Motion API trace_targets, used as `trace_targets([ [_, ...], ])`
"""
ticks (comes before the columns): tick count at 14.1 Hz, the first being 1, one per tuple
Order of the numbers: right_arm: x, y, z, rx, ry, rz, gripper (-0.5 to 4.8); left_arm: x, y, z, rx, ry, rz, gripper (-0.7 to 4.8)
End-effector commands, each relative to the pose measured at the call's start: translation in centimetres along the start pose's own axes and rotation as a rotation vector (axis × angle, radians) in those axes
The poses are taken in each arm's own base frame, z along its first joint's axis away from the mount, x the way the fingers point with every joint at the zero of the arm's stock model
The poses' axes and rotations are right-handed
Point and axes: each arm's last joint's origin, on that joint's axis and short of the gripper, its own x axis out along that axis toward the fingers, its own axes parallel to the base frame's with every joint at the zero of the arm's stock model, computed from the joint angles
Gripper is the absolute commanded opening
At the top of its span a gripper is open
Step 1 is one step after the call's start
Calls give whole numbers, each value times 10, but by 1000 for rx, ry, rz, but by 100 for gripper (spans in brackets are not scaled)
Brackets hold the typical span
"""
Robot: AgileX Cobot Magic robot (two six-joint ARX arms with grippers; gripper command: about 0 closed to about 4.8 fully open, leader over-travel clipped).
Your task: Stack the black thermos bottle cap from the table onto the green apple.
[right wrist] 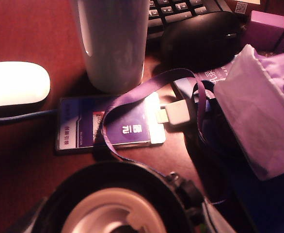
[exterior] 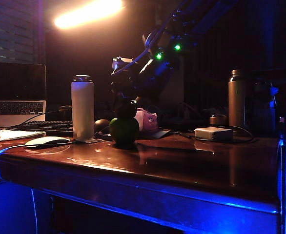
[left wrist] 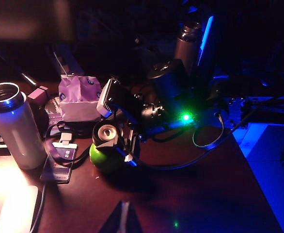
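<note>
Presently, right end effector grips the black thermos bottle cap atop the green apple, mid-surface; left end effector closed and empty.

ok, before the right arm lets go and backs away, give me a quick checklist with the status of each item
1. Black thermos bottle cap sits on the green apple: ok, seen from the left wrist view.
2. Cap level and centred: cannot tell; too dark.
3. Right tool around the cap: ok, it brackets the cap; whether the pads press on it, cannot tell.
4. Apple resting on the table: ok.
5. White thermos and pink and white bundle apart from the apple: ok, but both close by.
6. Left tool away from the stack: ok, it hangs back, nearer the camera.
</note>
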Motion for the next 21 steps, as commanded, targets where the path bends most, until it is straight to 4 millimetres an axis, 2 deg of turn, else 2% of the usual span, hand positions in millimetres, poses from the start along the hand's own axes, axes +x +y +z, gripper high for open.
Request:
trace_targets([
  [1,-1,2,-1,2,14,18,338,-2,0,3,13,-22,0,-3],
  [2,-1,2,-1,0,14,18,381,-2,0,3,13,-22,0,-3],
  [3,-1,2,0,-1,14,17,479,-2,0,3,13,-22,0,-3],
  [6,-2,2,1,-2,10,17,479,-2,0,3,13,-22,0,-3],
  [9,-10,1,15,-14,-21,9,479,-2,0,3,13,-22,0,-3],
  [13,-31,0,38,-49,-83,-7,479,-2,0,3,12,-22,0,-3],
  [15,-50,0,54,-57,-121,-36,479,-2,0,3,13,-22,0,-3],
  [16,-60,0,62,-59,-133,-64,439,-2,-1,3,16,-23,-1,-3],
  [17,-81,1,75,-60,-146,-114,98,-2,-1,4,20,-29,0,-3],
  [18,-106,1,89,-57,-165,-171,-4,-2,-1,4,20,-29,2,-3],
  [21,-175,11,122,-42,-255,-198,-5,-7,-4,2,13,-17,-3,-3],
])
